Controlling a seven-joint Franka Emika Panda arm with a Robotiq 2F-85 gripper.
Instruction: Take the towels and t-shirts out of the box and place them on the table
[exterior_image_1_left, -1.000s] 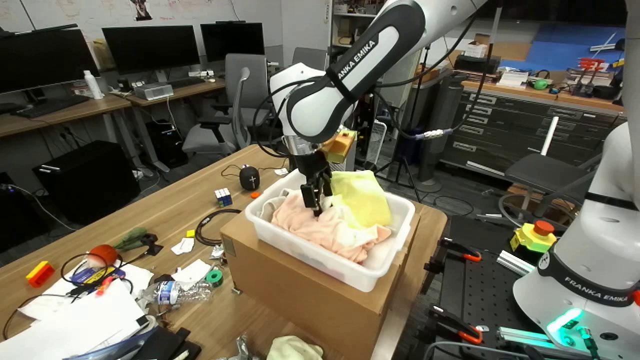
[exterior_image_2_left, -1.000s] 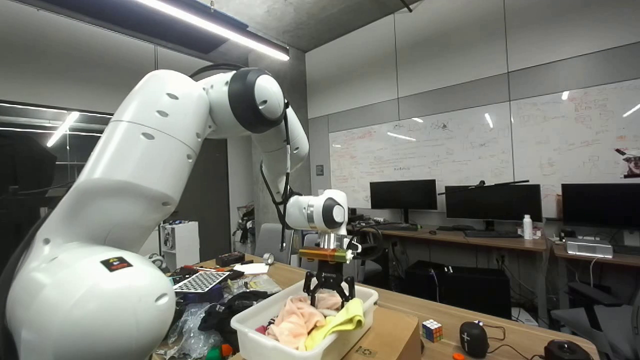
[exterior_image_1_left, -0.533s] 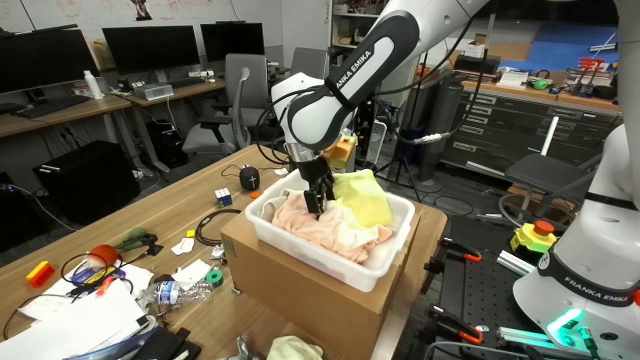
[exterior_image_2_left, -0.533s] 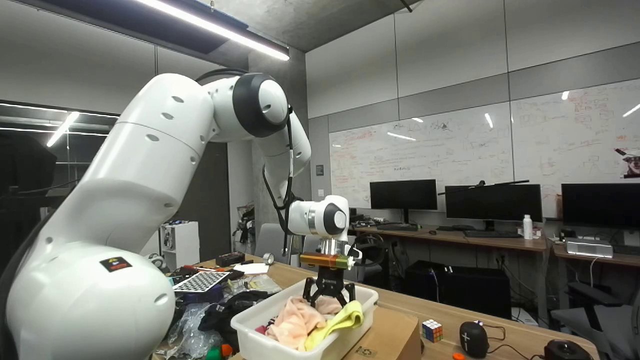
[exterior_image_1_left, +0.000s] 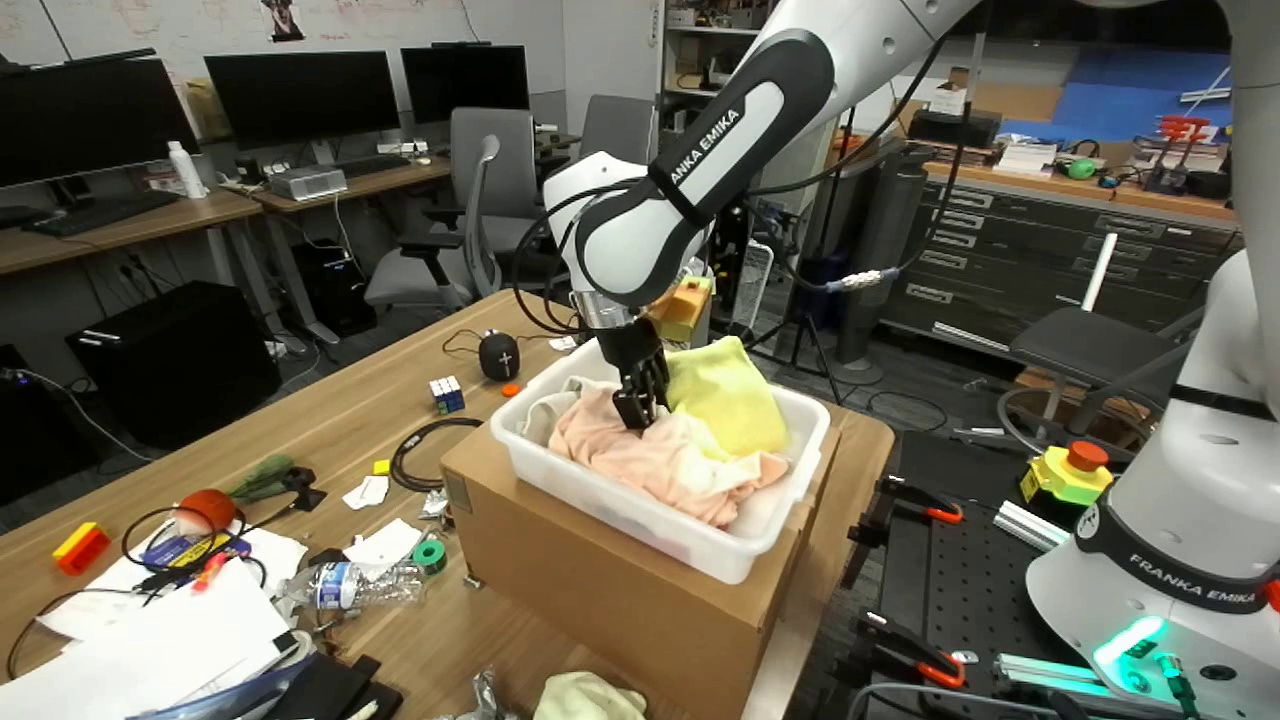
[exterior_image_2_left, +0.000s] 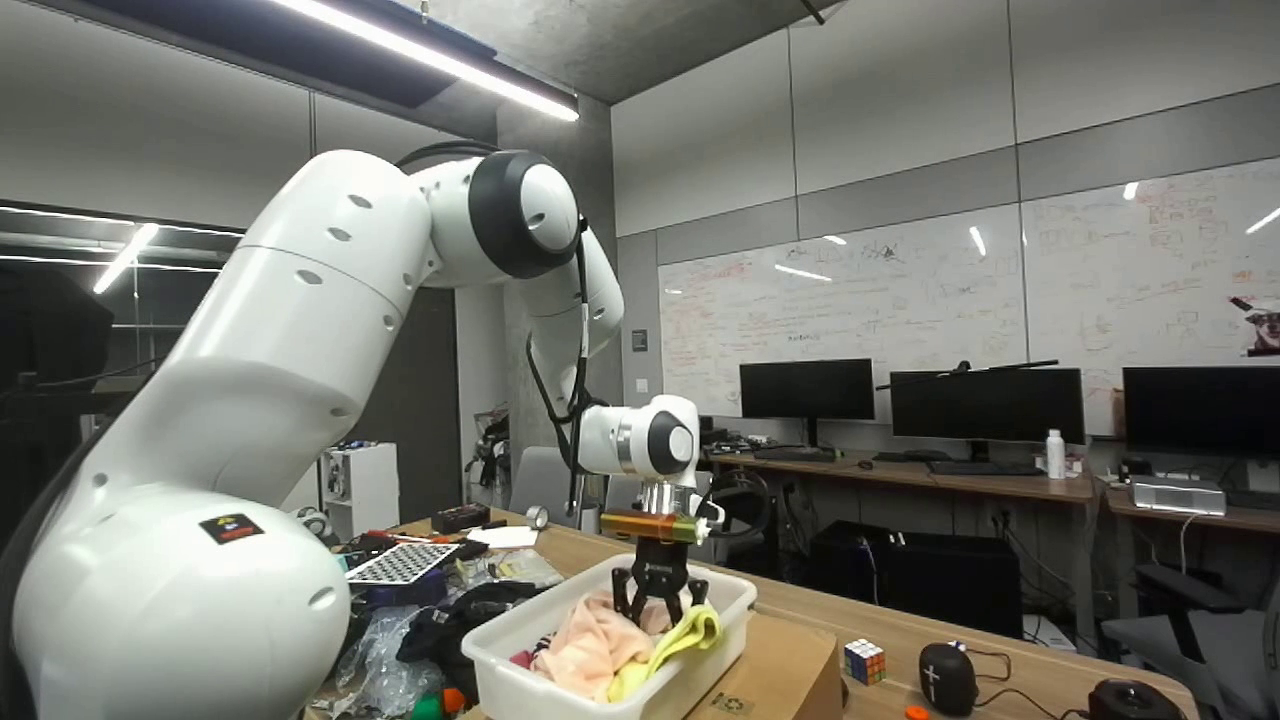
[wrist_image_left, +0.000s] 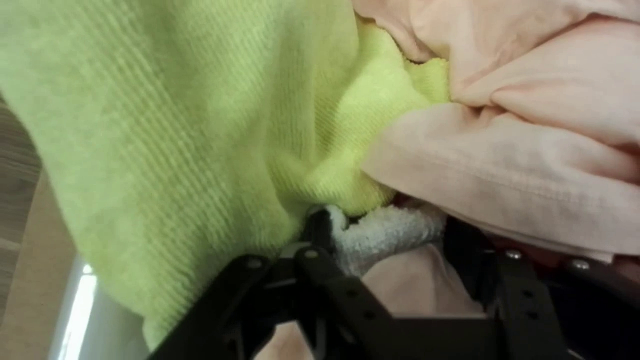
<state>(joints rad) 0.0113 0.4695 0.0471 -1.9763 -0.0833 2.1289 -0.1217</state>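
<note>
The tool (wrist_image_left: 385, 230) stands with jaws parted. The folded grey-white terry-cloth towel (wrist_image_left: 397, 231) lies between its fingertips (wrist_image_left: 465, 250), long axis running tip to tip; closure should bunch it.

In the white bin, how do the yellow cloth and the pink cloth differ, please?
The yellow cloth has a ribbed texture; the pink cloth looks smooth, with visible stitching. In the wrist view, the yellow cloth spreads mostly as one broad panel, while the pink cloth is bunched in folds. Both are in the white bin.
</note>
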